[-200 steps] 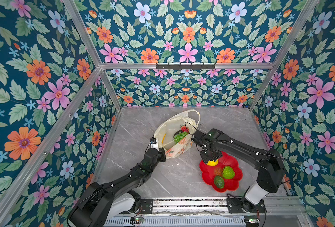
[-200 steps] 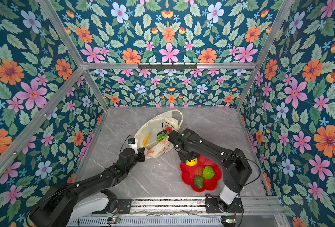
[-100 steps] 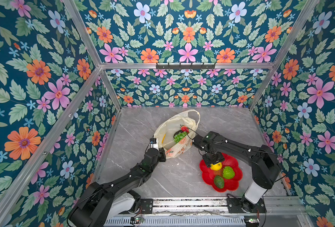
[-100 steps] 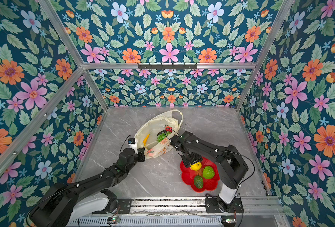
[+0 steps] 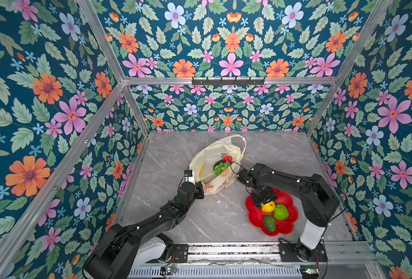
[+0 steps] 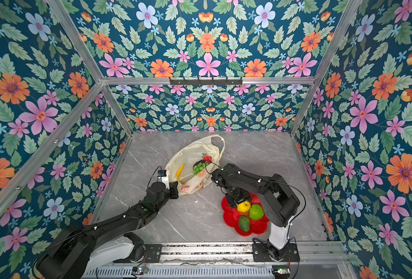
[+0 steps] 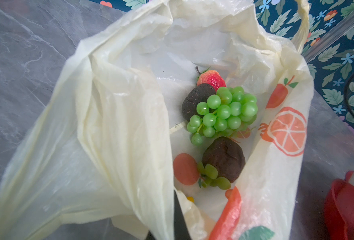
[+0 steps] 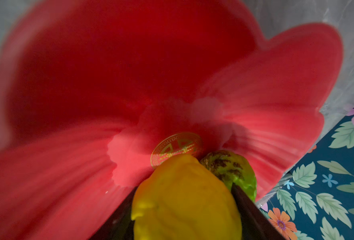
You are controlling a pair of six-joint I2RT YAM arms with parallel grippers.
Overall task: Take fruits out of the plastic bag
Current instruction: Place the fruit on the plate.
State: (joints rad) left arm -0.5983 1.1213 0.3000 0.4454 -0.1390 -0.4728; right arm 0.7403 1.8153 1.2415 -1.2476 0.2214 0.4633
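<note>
Plastic bag (image 6: 188, 152), red characters (image 6: 200, 184) unreadable

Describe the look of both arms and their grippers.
The left arm and right arm are chunky black links dotted with small white marks, each on a white base segment. Thin black cables loop off them. The left gripper and right gripper are black too.

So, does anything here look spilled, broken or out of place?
Nothing stands out. The bag lies slumped, its edge pinched by the left hand; fruit sits only inside it or on the red plate. The right hand holds a lemon at the plate.
</note>
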